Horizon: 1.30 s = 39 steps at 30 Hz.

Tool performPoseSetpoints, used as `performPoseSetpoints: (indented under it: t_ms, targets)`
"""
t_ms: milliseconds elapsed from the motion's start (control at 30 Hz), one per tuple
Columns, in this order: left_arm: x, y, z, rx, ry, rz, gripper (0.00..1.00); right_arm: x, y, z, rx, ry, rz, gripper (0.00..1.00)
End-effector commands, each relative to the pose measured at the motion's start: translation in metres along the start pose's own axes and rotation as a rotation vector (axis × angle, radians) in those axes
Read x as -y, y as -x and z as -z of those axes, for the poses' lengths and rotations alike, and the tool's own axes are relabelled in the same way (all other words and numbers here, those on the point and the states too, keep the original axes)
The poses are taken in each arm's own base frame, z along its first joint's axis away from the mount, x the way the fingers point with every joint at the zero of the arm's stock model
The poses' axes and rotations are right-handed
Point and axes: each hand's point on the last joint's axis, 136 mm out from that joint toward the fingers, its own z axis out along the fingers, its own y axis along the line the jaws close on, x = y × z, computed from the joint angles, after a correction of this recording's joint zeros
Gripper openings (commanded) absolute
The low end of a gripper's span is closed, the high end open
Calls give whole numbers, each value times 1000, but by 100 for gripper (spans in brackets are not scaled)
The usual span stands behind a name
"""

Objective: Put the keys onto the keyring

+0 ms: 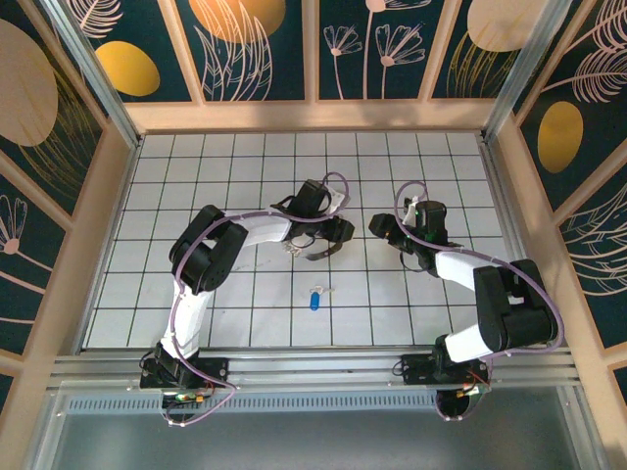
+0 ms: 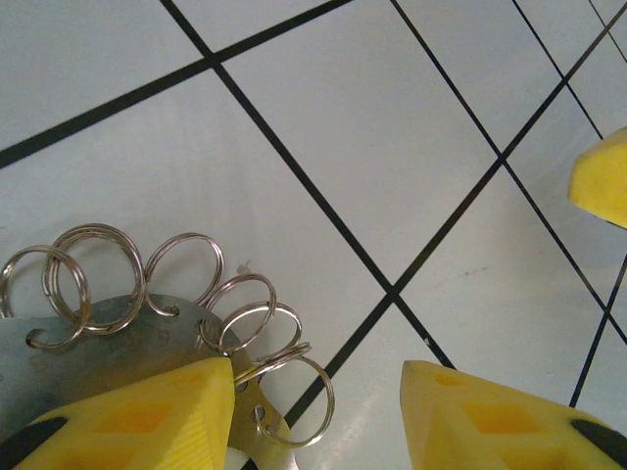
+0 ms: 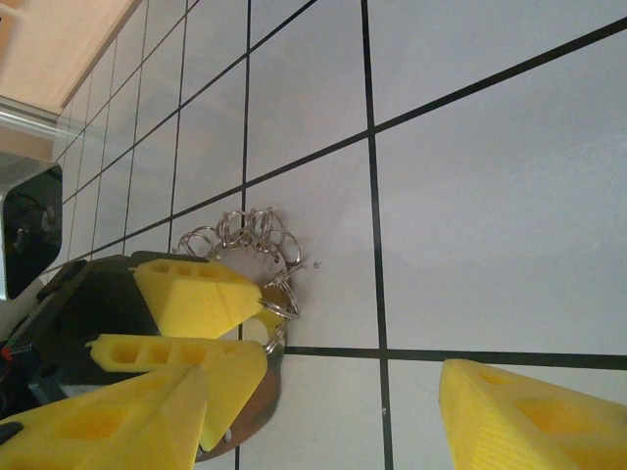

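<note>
The keyring (image 1: 315,253) lies on the tiled floor near the middle, a flat metal hoop (image 2: 98,343) fringed with small split rings (image 3: 245,235). My left gripper (image 1: 328,233) sits right over it, open (image 2: 318,421), with its left finger resting on the hoop's rim and bare tile in the gap. A tile nearer the arms and apart from both grippers lies the blue-headed key (image 1: 314,300). My right gripper (image 1: 384,227) hovers just right of the keyring, open (image 3: 333,411) and holding nothing. The left gripper's yellow fingers (image 3: 191,294) straddle the hoop's edge.
The white tiled floor (image 1: 235,176) is boxed in by wooden walls and an aluminium rail along the near edge. One yellow finger of the right gripper (image 2: 602,186) pokes in at the right of the left wrist view.
</note>
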Motion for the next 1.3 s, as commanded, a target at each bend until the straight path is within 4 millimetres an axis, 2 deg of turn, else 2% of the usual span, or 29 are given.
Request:
performPoseSetpoints:
  t_ms: [0, 167, 333, 533, 867, 1267]
  targets:
    - [10, -2, 4, -8, -24, -6, 47, 6, 0, -1, 6, -13, -21, 64]
    - [6, -4, 4, -9, -4, -7, 47, 6, 0, -1, 6, -12, -23, 64]
    - [5, -7, 4, -19, 3, -10, 41, 6, 0, -2, 4, -11, -20, 64]
    - [9, 0, 13, 16, 7, -16, 41, 4, -7, -6, -30, 22, -5, 62]
    - [15, 15, 27, 83, 12, -8, 51, 2, -17, -10, -69, 51, -6, 59]
    - [12, -2, 24, 54, 7, 29, 49, 5, -17, -12, -66, 40, -8, 59]
